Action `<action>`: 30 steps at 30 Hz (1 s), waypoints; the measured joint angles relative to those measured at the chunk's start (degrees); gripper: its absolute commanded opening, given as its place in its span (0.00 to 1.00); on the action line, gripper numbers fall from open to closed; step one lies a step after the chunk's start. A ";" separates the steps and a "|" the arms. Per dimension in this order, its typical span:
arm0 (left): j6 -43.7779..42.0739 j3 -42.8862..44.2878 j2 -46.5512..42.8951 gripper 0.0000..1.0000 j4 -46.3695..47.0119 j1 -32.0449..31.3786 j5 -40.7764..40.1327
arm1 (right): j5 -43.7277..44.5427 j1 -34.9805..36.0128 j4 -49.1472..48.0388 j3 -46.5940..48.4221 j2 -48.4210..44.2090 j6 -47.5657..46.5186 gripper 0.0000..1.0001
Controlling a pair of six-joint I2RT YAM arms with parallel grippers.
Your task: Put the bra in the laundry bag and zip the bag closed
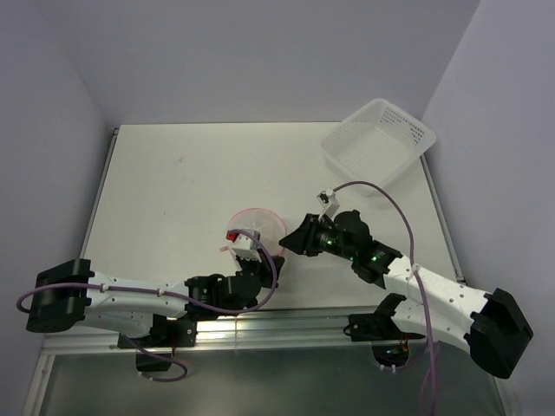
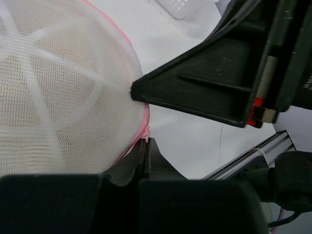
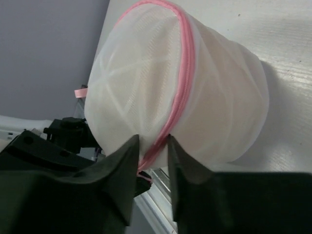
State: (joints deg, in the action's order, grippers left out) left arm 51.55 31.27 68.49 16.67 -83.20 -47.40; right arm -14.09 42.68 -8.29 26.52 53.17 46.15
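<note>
Left claw (image 2: 146,144) clenched on laundry bag (image 3: 214,97) pink rim | right claw (image 3: 152,146) jaws apart, astride same rim | bag on tabletop (image 1: 191,182), hemmed between 2 claws | white basket (image 1: 377,143) well apart, far-right corner

You have no text, label, brand or number that can be read in any of the three views. The nearest thing to writing is a short row of small white characters on the black housing (image 2: 306,83) at the right edge of the left wrist view, well to the right of the laundry bag (image 2: 58,87); the frame edge cuts them off and they are too small and blurred for you to make out.
</note>
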 measured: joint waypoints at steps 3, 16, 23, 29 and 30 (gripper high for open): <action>0.04 0.00 -0.09 0.00 -0.17 0.00 0.04 | 0.11 0.00 -1.60 0.02 2.62 0.48 0.12; 3.98 -5.62 -17.25 0.00 -12.00 1.49 -1.40 | -0.28 -7.80 0.09 6.29 7.58 -3.48 0.00; 9.42 -8.85 -27.67 0.00 -21.75 1.70 -3.50 | -6.64 -9.55 2.89 17.90 20.15 -8.81 0.05; 8.83 -9.31 -24.48 0.00 -18.88 1.73 -2.99 | -6.29 -9.57 3.72 21.62 24.37 -9.64 0.74; 8.33 -9.25 -22.56 0.00 -17.35 1.73 -2.58 | -5.44 -9.55 3.34 20.90 23.37 -9.64 0.78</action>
State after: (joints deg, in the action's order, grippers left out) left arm 59.88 22.02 45.93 -0.69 -81.47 -49.98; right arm -19.53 33.12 -4.95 47.42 76.53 36.51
